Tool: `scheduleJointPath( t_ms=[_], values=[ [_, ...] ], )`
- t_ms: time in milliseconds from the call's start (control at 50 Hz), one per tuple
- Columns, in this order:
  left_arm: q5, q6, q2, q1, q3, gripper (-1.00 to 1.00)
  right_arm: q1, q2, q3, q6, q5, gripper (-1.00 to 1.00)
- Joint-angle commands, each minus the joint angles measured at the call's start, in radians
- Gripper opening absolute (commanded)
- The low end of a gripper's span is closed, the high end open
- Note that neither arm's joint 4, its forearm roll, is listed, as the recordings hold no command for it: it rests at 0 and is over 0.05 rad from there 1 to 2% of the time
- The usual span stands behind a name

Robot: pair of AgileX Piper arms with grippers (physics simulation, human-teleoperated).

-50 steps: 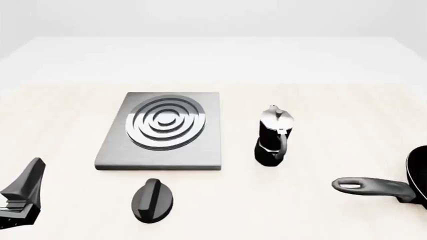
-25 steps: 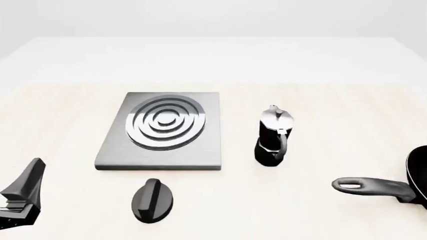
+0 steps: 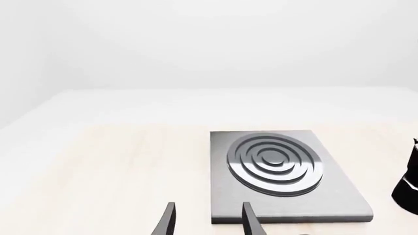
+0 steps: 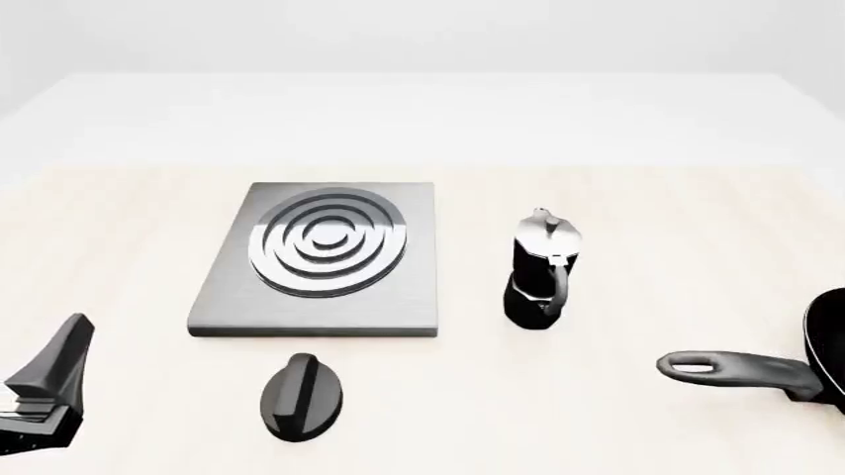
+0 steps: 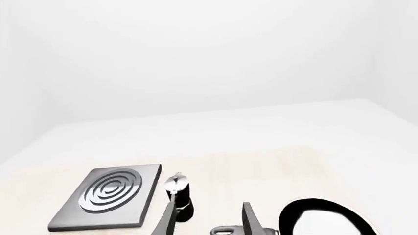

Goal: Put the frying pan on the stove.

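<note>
The frying pan [image 4: 829,348] lies at the table's right edge, partly cut off in the front view, with its long dark handle [image 4: 734,369] pointing left. The right wrist view shows the frying pan [image 5: 325,219] with its glossy black inside. My right gripper [image 5: 209,223] is open and empty, held short of the handle's end [image 5: 225,229]; it is outside the front view. The stove [image 4: 320,259], a grey plate with silver rings, lies left of centre with nothing on it. My left gripper [image 3: 207,225] is open and empty, low at the near left, short of the stove [image 3: 281,171].
A black-and-silver moka pot [image 4: 541,269] stands upright between the stove and the pan. A small black oval knob [image 4: 301,396] lies in front of the stove's near edge. The left gripper [image 4: 50,384] sits by the table's near left corner.
The left gripper has shifted very slightly in the front view. The pan, stove, moka pot and knob have not moved.
</note>
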Motion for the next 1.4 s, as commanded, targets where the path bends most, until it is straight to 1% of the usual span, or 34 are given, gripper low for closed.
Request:
scheduleJointPath(
  t_ms=[20, 100, 220, 340, 380, 420, 460, 620, 640, 660, 720, 760, 900, 940, 960, 1180, 1340, 1400],
  values=[
    [-0.042, 0.004, 0.040, -0.017, 0.003, 1.00, 0.005, 0.000, -0.020, -0.006, 0.019, 1.00],
    [-0.092, 0.016, 0.089, -0.034, -0.004, 1.00, 0.018, 0.000, -0.030, -0.004, 0.020, 1.00],
    [-0.128, 0.024, 0.163, -0.063, -0.042, 1.00, 0.023, 0.000, -0.037, -0.007, 0.021, 1.00],
    [-0.136, 0.017, 0.217, -0.083, -0.088, 1.00, 0.027, 0.000, -0.042, -0.011, 0.021, 1.00],
    [-0.171, 0.022, 0.285, -0.098, -0.112, 1.00, 0.027, 0.000, -0.043, -0.006, 0.021, 1.00],
    [-0.197, 0.036, 0.325, -0.108, -0.126, 1.00, 0.027, 0.000, -0.042, 0.000, 0.021, 1.00],
    [-0.201, 0.038, 0.335, -0.109, -0.131, 1.00, 0.027, 0.000, -0.043, -0.001, 0.021, 1.00],
    [-0.258, 0.056, 0.479, -0.187, -0.215, 1.00, 0.027, 0.000, -0.042, 0.008, 0.021, 1.00],
    [-0.258, 0.056, 0.479, -0.187, -0.215, 1.00, 0.027, 0.000, -0.042, 0.008, 0.021, 1.00],
    [-0.262, 0.063, 0.507, -0.210, -0.243, 1.00, 0.027, 0.000, -0.042, 0.009, 0.021, 1.00],
    [-0.264, 0.068, 0.550, -0.241, -0.289, 1.00, 0.026, 0.000, -0.042, 0.011, 0.021, 1.00],
    [-0.267, 0.069, 0.560, -0.244, -0.298, 1.00, 0.026, 0.000, -0.042, 0.011, 0.021, 1.00],
    [-0.297, 0.081, 0.680, -0.322, -0.386, 1.00, 0.025, 0.000, -0.041, 0.017, 0.021, 1.00],
    [-0.297, 0.082, 0.691, -0.326, -0.395, 1.00, 0.025, 0.000, -0.040, 0.018, 0.021, 1.00],
    [-0.310, 0.099, 0.725, -0.346, -0.415, 1.00, 0.025, 0.000, -0.040, 0.019, 0.021, 1.00],
    [-0.340, 0.118, 0.847, -0.417, -0.497, 1.00, 0.021, 0.000, -0.037, 0.023, 0.020, 1.00],
    [-0.336, 0.143, 0.910, -0.462, -0.575, 1.00, 0.022, 0.000, -0.035, 0.023, 0.020, 1.00],
    [-0.335, 0.158, 0.933, -0.494, -0.604, 1.00, 0.023, 0.000, -0.035, 0.022, 0.020, 1.00]
  ],
)
